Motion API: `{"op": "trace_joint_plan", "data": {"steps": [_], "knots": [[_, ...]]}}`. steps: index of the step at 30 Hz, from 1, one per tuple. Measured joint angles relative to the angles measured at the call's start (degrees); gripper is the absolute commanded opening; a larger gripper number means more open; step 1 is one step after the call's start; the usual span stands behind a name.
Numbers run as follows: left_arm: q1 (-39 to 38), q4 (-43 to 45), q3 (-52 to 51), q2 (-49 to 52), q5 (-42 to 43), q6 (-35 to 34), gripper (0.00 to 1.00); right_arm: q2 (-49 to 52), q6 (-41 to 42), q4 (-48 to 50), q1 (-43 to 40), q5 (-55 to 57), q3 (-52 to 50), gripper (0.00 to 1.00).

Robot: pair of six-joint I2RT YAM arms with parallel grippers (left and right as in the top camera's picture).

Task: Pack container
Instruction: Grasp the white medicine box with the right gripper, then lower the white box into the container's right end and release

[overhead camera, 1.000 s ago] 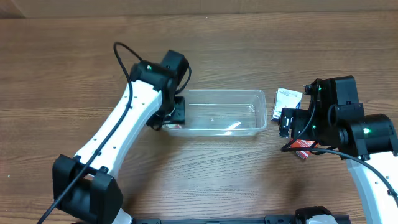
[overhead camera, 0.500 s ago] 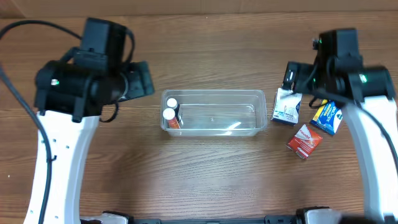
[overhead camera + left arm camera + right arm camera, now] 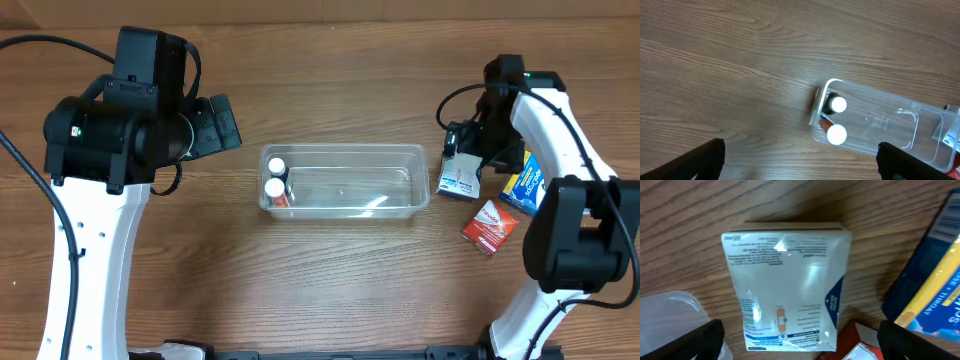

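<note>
Right fingers (image 3: pixel 690 342) are spread wide with nothing between them, hovering straight over the white packet (image 3: pixel 787 290). The packet's long axis runs top-to-bottom in the right wrist view, across the line joining the two tips, so closing would pinch its long sides. My read: alignment is good and it needs only a descent.

Right gripper (image 3: pixel 463 148) is clearly the nearer one. Left gripper (image 3: pixel 800 162) is also wide and empty, raised toward the table's left edge (image 3: pixel 20 240), well apart from the packets.

Container (image 3: pixel 345 182) lies mid-table with its long axis parallel to the far edge. Two white-capped bottles (image 3: pixel 272 186) stand at its left end. The white packet is just beside its right end. Blue packet (image 3: pixel 525 190) and red packet (image 3: pixel 490 225) lie further toward the right edge.

Overhead gives the layout, but the arm hides part of the white packet. Right wrist shows the packet's full face, the tip alignment and a container corner at lower left. Height above the packet: can't tell.
</note>
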Motion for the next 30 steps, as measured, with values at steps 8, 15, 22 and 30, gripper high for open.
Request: {"op": "trace_joint_plan", "data": {"steps": [8, 15, 22, 30], "knots": [[0.0, 0.0, 0.0, 0.0, 0.0, 0.0, 0.98, 1.6, -0.2, 3.1, 0.0, -0.3, -3.5, 1.00], [0.0, 0.2, 0.0, 0.0, 0.0, 0.0, 0.97, 2.1, -1.3, 6.7, 0.0, -2.5, -7.7, 1.00], [0.0, 0.2, 0.0, 0.0, 0.0, 0.1, 1.00, 2.1, -1.7, 7.5, 0.0, -2.9, -7.9, 0.76], [0.0, 0.2, 0.0, 0.0, 0.0, 0.2, 1.00, 0.5, -1.7, -0.4, 0.0, -3.0, -0.5, 0.74]]}}
